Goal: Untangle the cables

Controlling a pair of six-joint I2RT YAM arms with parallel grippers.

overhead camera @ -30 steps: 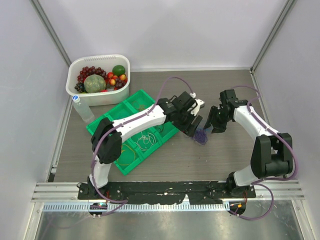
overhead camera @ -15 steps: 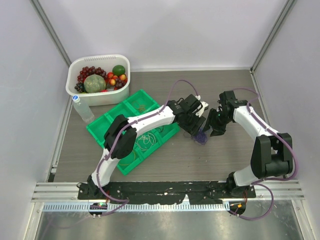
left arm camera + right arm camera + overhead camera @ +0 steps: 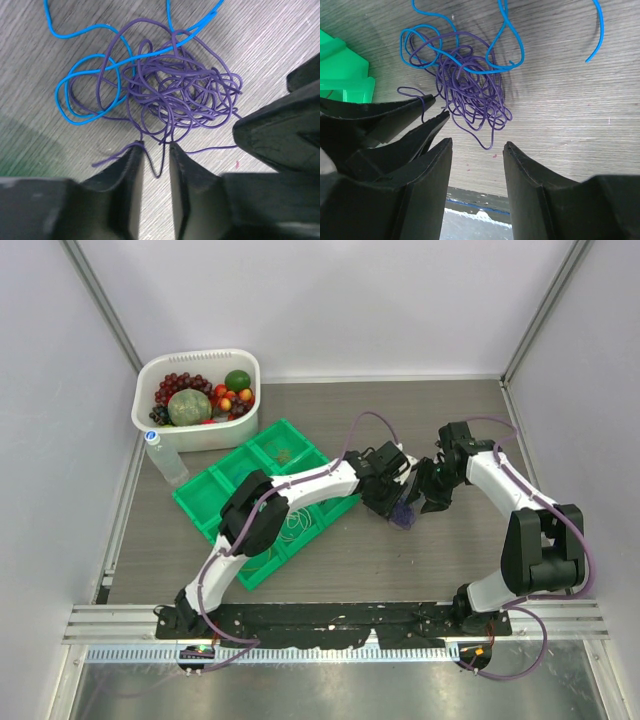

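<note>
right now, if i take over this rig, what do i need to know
Left claw: narrowly open around a strand of the purple cable, not clearly pinching it.
Right claw: open, empty, beside the same tangle.
Blue cable loops through the purple one on the table, right of the green tray.
Done: thin cables lie in the tray.
Left: part purple from blue.

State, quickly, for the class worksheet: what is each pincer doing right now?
Left pincer: narrowly open, with a strand of the purple cable in the gap, not clamped.
Right pincer: open, holding nothing.
</note>
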